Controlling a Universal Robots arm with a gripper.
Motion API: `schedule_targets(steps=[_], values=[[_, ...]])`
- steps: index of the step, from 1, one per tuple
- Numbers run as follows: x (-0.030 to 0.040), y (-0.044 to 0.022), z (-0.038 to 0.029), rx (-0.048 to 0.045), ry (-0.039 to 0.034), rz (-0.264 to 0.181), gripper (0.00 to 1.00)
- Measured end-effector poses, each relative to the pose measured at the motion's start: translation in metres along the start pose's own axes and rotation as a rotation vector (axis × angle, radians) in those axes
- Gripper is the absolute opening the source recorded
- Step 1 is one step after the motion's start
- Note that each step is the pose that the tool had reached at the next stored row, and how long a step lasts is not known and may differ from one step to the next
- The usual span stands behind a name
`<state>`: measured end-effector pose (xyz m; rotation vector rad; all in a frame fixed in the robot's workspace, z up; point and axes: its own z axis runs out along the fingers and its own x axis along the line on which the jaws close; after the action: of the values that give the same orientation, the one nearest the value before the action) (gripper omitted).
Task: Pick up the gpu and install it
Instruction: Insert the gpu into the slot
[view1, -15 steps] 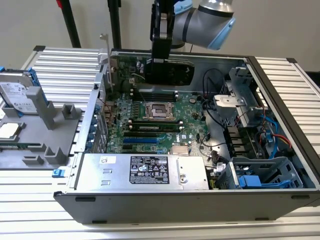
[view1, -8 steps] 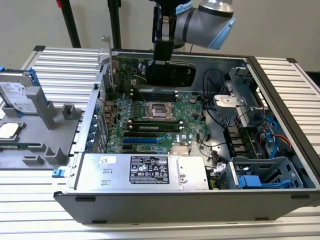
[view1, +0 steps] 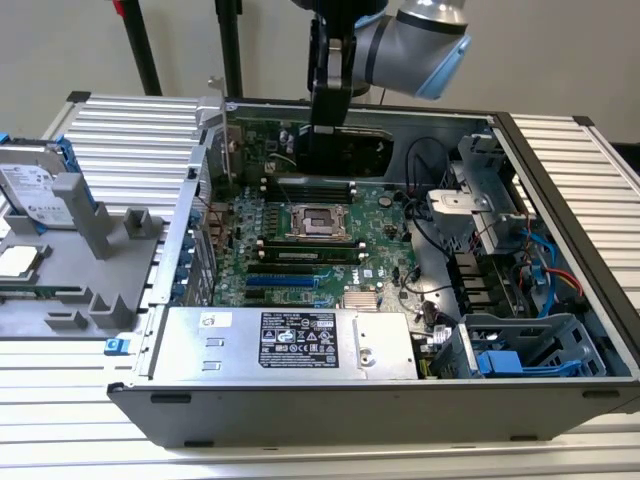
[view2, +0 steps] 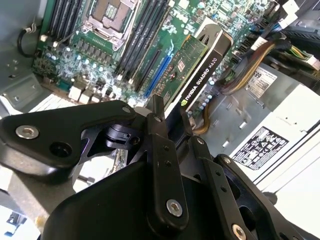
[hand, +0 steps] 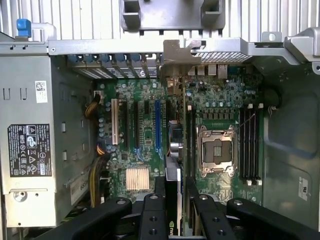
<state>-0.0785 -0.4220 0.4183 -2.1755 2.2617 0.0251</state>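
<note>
Hand (view2: 170, 117) clamped on gpu (view2: 192, 70), above motherboard (hand: 220, 95).
We see its green board only in second wrist view.

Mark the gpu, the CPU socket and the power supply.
gpu (view2: 200, 75), second wrist view, on its black shroud edge.
CPU socket (hand: 216, 150), first wrist view, on its centre.
power supply (view1: 290, 343), exterior view, on its top label.

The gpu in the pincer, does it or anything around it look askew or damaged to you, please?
Nothing stands out. The pincer holds the gpu on edge over the motherboard, not in a slot. No damage shows.
</note>
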Motion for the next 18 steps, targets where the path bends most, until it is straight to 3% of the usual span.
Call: schedule_targets(steps=[18], values=[[0.0001, -0.0011, 0.0074, 0.0, 0.0, 0.0, 0.0]])
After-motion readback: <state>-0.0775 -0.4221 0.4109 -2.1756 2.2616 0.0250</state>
